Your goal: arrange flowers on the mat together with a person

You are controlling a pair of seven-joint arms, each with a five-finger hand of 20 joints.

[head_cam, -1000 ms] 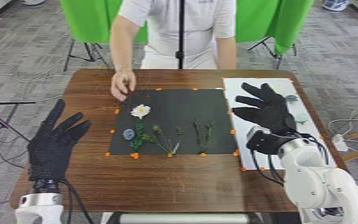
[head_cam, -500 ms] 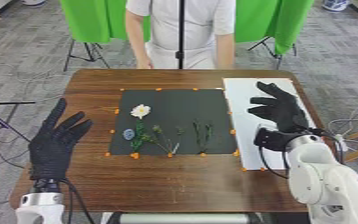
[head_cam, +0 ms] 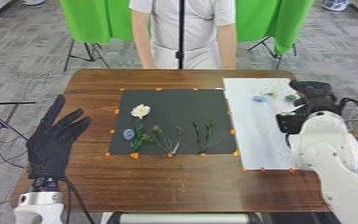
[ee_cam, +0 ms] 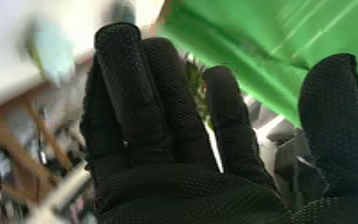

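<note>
Black mat (head_cam: 180, 107), one, at the middle of the table (head_cam: 180, 182), orange markers (head_cam: 232, 131) along its edges.

White flower (head_cam: 140, 111), one, on the mat toward its far left corner, green stem (head_cam: 137, 143) running down to the near edge.

Blue flower (head_cam: 128, 134), one, on the mat beside its left edge, just left of that stem.

Sprigs (head_cam: 157, 130), green, on the mat's near half, right of the stem; thin stalks (head_cam: 202, 137), upright, farther right, near the mat's near edge.

White sheet (head_cam: 264, 132), one, along the table's right side. On its far part: a blue piece (head_cam: 260, 99) and a grey-green piece (head_cam: 291, 98), the latter near its right edge.

Left hand (head_cam: 51, 145), black glove, over the table's left edge, well apart from the mat; open, fingers spread.

Right hand (head_cam: 314, 95), black glove, at the table's right edge near the far corner, beside the grey-green piece. Wrist view: right hand (ee_cam: 189, 192) open, fingers straight, thumb apart; green leaves (ee_cam: 193, 75) behind the fingers, contact impossible to tell.
</note>
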